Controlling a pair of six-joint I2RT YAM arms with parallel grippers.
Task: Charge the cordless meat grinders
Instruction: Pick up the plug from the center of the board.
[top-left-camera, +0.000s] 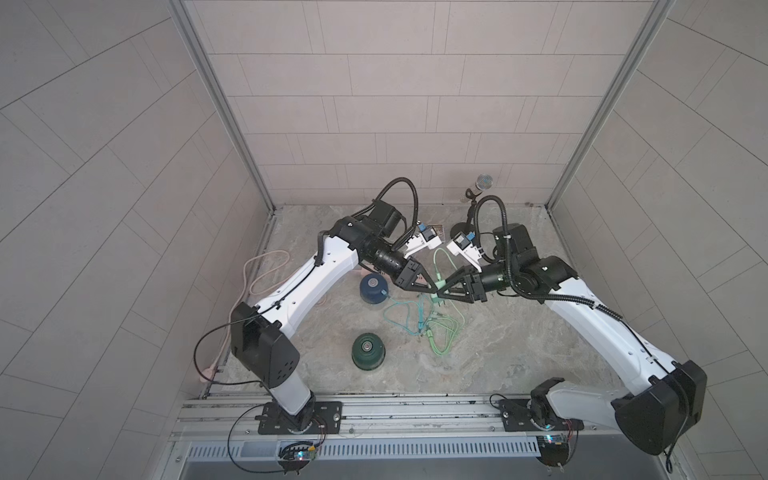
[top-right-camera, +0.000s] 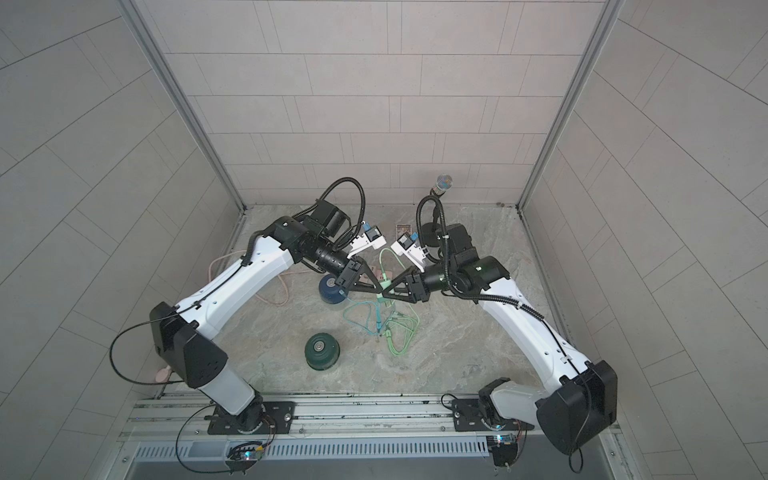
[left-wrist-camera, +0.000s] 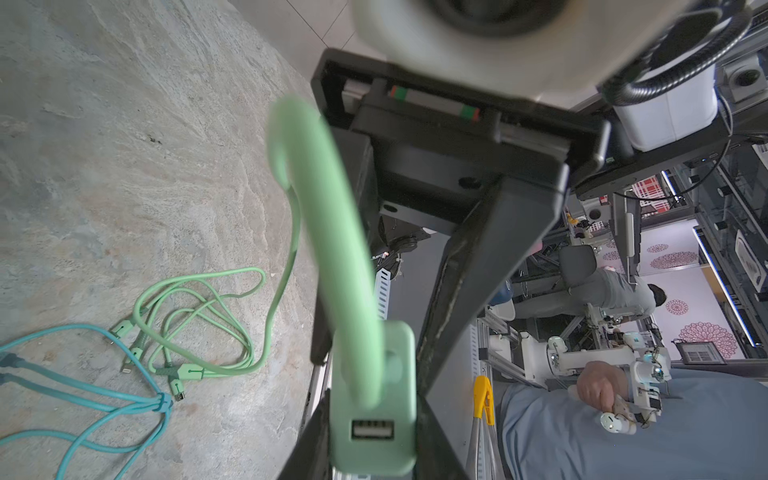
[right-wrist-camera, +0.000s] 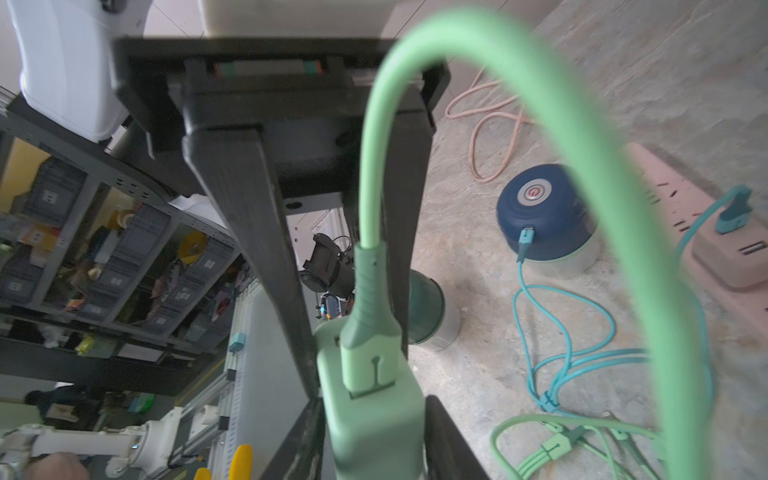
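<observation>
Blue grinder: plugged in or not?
Plugged in. In the right wrist view a teal connector is seated in the side of the blue grinder.

Mic (top-left-camera: 484, 181) at back; pink pwr strip (right-wrist-camera: 690, 174) (teal cable (right-wrist-camera: 528, 299) plugged).

— What can't you make out?
— In the right wrist view the green cable (right-wrist-camera: 478, 33) blurs close to the lens and hides part of one finger of the right gripper (right-wrist-camera: 361, 370). Only part of the green grinder (right-wrist-camera: 428, 307) shows there.
— Anything cropped?
— The green adapter (left-wrist-camera: 374, 415) and the pink power strip (right-wrist-camera: 681, 174) both run off a picture's edge.
</observation>
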